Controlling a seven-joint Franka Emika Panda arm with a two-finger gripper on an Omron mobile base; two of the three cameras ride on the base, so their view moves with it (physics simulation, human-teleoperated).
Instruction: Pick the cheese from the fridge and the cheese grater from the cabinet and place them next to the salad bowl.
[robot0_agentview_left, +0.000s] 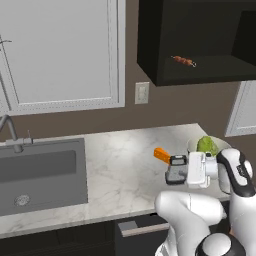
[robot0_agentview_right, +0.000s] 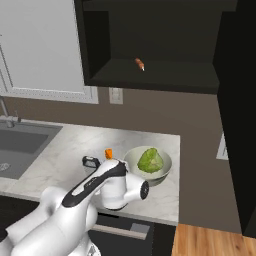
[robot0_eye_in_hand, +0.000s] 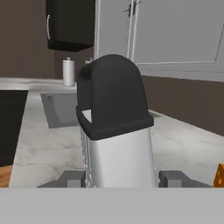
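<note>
The arm reaches low over the marble counter. Its wrist is bent so the hand lies roughly level and points away from the salad bowl, toward the sink.

The gripper is closed on the cheese grater. In the hand view the two grey fingers sit against either side of the grater's silver body, low down. The grater's black handle stands in front of the camera.

In the left base view the grater shows as a dark and grey block at the fingertips, just beside the salad bowl on its sink side. Whether its base touches the counter cannot be told.

The cheese lies on the counter, an orange wedge. It is near the salad bowl, on the same side as the gripper and a little closer to the wall. In the right base view it peeks out as a small orange tip behind the forearm, just beside the bowl's rim. In the hand view its corner shows at the lower right edge.

The salad bowl sits on the counter, green leaves inside, partly hidden by the wrist in the left base view.

The cabinet is above the salad bowl, open. A thin brown skewer lies on its floor.
</note>
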